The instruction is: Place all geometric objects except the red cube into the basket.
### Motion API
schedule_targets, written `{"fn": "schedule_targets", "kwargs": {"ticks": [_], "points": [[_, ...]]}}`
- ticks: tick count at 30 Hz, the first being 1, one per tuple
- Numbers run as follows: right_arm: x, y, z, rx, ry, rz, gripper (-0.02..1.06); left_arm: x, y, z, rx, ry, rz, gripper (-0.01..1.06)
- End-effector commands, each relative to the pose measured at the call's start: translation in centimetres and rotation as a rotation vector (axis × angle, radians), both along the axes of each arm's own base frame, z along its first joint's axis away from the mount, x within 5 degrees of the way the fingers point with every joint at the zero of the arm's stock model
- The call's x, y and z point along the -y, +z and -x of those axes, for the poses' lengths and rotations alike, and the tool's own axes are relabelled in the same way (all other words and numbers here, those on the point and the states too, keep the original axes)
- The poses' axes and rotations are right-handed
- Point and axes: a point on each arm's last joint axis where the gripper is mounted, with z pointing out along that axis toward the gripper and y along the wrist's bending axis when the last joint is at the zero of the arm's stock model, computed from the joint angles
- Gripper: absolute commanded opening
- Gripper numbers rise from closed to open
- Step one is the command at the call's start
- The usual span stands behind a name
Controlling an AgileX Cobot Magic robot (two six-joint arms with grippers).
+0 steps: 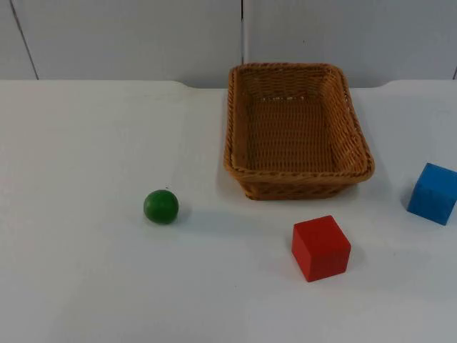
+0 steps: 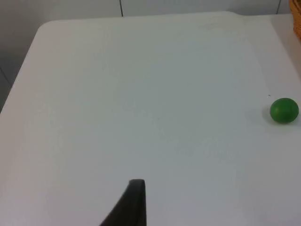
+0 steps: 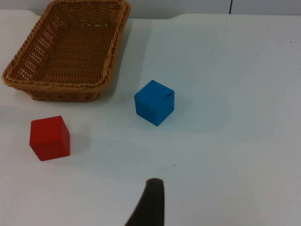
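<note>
The light is bright, even and soft, and it seems to come from above. The white table (image 1: 86, 143) shows no strong glare, only a faint pink tint near its far edge. Shadows are short and pale: the green ball (image 1: 161, 206) has a small one close under it, the red cube (image 1: 320, 247) and the blue cube (image 1: 433, 193) each have a weak grey one beside them, and the basket (image 1: 239, 173) throws a light one on the table at its near side. The weave is clear. In both wrist views the black fingertip (image 3: 149, 203) looks soft and unfocused.
</note>
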Motion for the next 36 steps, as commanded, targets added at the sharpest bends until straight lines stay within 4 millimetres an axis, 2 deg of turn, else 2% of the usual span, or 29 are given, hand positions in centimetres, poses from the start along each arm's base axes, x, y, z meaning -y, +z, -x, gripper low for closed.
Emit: {"fn": "schedule_targets", "kwargs": {"ticks": [1, 3, 8, 12, 13, 18, 19, 20, 25, 27, 28, 30, 31, 32, 36], "points": [[0.0, -0.1, -0.1, 0.006, -0.003, 0.014, 0.78, 0.2, -0.1, 0.0, -0.003, -0.008, 0.021, 1.05], [0.0, -0.1, -0.1, 0.006, -0.003, 0.014, 0.78, 0.3, 0.4, 0.2, 0.019, -0.016, 0.043, 1.05], [0.0, -0.1, -0.1, 0.006, -0.003, 0.014, 0.78, 0.5, 2.6, -1.1, -0.008, -0.029, 0.07, 1.05], [0.0, -0.1, -0.1, 0.006, -0.003, 0.014, 0.78, 0.5, 4.2, -4.1, -0.099, -0.03, 0.059, 1.05], [0.0, -0.1, -0.1, 0.006, -0.003, 0.014, 0.78, 0.5, 4.2, -4.1, -0.099, -0.03, 0.059, 1.05], [0.0, -0.1, -0.1, 0.006, -0.003, 0.014, 0.78, 0.6, 5.0, -8.9, -0.225, -0.058, 0.036, 1.05], [0.0, -0.1, -0.1, 0.006, -0.003, 0.014, 0.78, 0.6, 5.0, -8.9, -0.225, -0.058, 0.036, 1.05], [0.0, -0.1, -0.1, 0.006, -0.003, 0.014, 0.78, 0.7, 5.0, -10.0, -0.252, -0.068, 0.031, 1.05], [0.0, -0.1, -0.1, 0.006, -0.003, 0.014, 0.78, 1.6, 4.5, -15.0, -0.407, -0.18, 0.058, 1.03], [0.0, -0.1, -0.1, 0.006, -0.003, 0.014, 0.78, 1.7, 4.4, -15.5, -0.422, -0.193, 0.066, 1.02], [0.0, -0.1, -0.1, 0.006, -0.003, 0.014, 0.78, 2.0, 3.9, -17.1, -0.469, -0.224, 0.086, 0.97], [0.0, -0.1, -0.1, 0.006, -0.003, 0.014, 0.78, 2.4, 2.9, -18.8, -0.532, -0.268, 0.11, 0.89], [0.0, -0.1, -0.1, 0.006, -0.003, 0.014, 0.78, 2.5, 2.2, -19.7, -0.57, -0.277, 0.124, 0.87], [0.0, -0.1, -0.1, 0.006, -0.003, 0.014, 0.78, 2.5, 2.2, -19.7, -0.57, -0.277, 0.124, 0.87], [0.0, -0.1, -0.1, 0.006, -0.003, 0.014, 0.78, 3.1, -1.0, -22.7, -0.681, -0.289, 0.141, 0.87]]}}
